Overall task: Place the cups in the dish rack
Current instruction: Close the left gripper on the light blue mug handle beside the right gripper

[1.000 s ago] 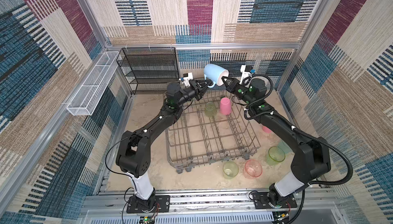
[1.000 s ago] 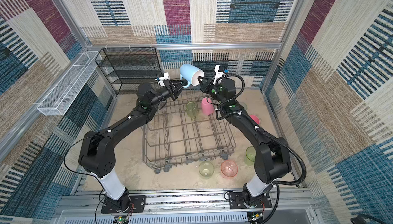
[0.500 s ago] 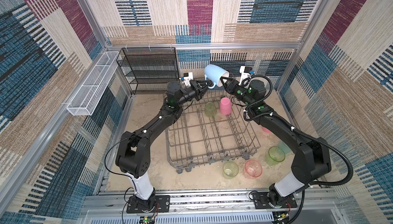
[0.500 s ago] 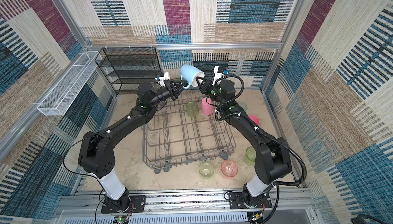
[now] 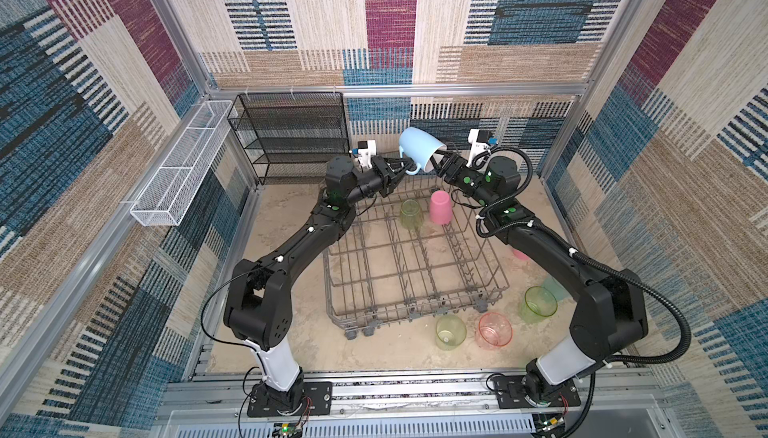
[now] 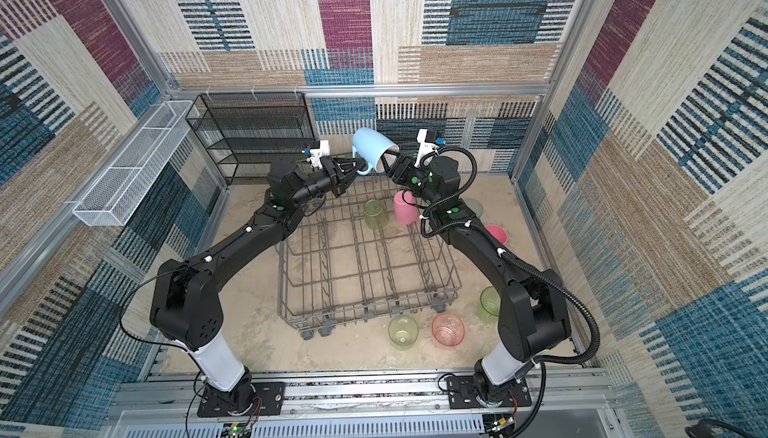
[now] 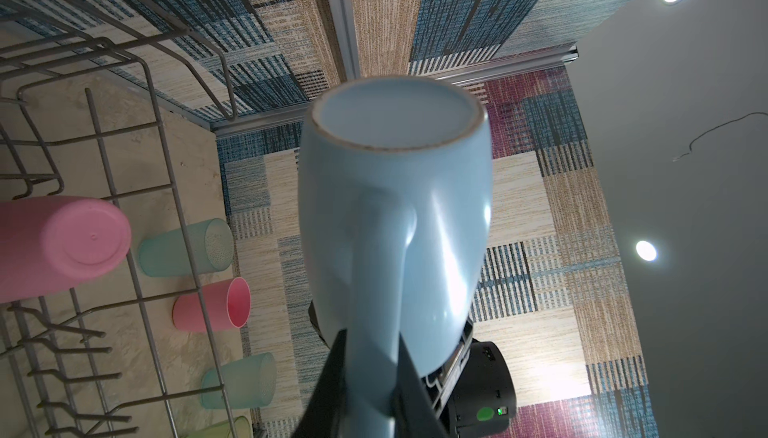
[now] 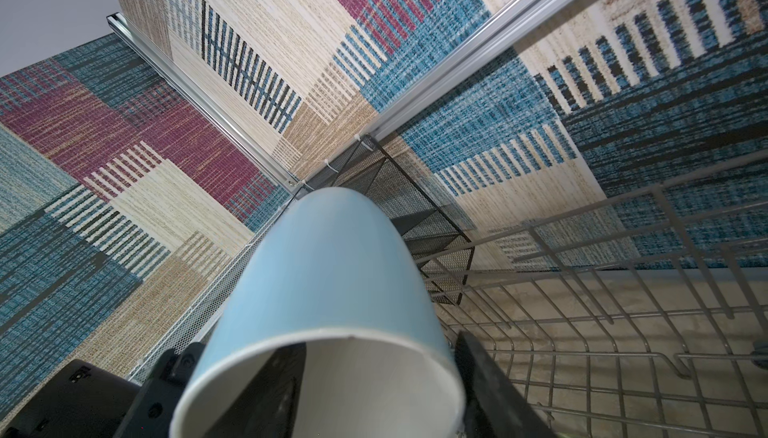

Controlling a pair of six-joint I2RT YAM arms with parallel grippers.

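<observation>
Mug (image 5: 417, 153): hanging tilted at upper middle, above the rack's (image 5: 326, 286) far edge, mouth pointing lower right.
Left gripper (image 5: 400, 164): pinching the handle tight — probably taking the mug over so it can go in mouth down.
Right gripper (image 5: 436, 161): standing wide, straddling the rim, one finger inside, not squeezing.
Hidden: left fingertips are running off the wrist view's bottom edge; teal cup (image 5: 555, 287) at lower right is sitting half behind the right arm — faint.

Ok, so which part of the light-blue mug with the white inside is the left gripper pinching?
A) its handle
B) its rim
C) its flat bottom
A: in the left wrist view the left gripper is shut around the curved handle of the light-blue handled mug, well away from rim and base.
</observation>
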